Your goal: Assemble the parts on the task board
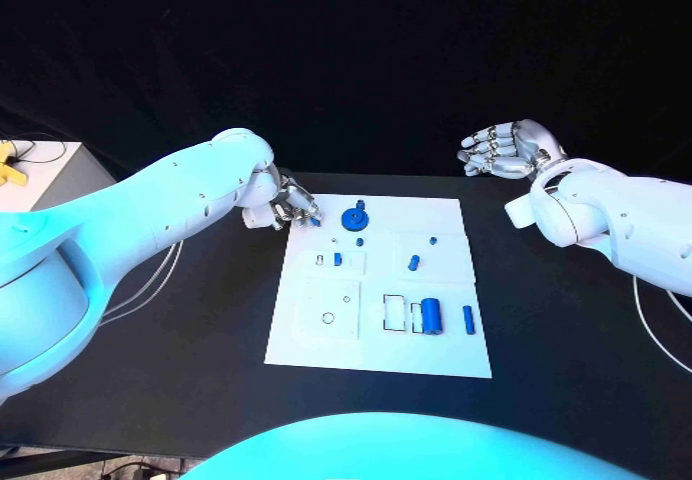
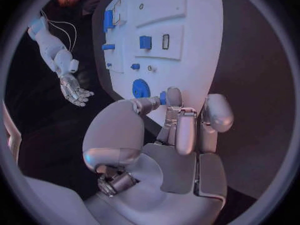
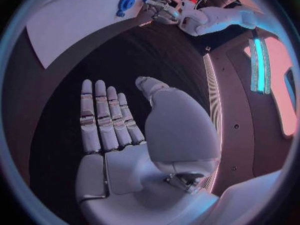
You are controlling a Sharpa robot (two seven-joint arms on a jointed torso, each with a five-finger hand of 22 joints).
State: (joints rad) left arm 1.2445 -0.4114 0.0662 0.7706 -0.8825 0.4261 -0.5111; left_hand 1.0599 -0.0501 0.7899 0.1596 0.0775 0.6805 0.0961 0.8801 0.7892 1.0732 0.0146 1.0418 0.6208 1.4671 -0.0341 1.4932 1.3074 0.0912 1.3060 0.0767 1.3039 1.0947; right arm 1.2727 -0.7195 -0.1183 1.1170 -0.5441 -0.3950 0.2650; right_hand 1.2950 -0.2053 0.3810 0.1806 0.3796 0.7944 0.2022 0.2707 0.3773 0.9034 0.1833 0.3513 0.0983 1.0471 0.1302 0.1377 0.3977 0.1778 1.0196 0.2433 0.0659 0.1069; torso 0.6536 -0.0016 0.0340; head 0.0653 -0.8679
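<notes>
left hand [image 1: 293,206]: fingers curled at task board [image 1: 325,345] corner, small blue part [image 2: 163,97] at fingertips, hold unclear | right hand [image 1: 500,148]: spread, empty | blue parts beyond left hand lie loose; assembly mostly undone

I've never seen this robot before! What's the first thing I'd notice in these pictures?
Probably the white task board in the middle of the black table, dotted with small blue parts, such as the round blue wheel near its far edge. Next, the left hand at the board's far left corner, and the right hand raised open, away from the board.
</notes>
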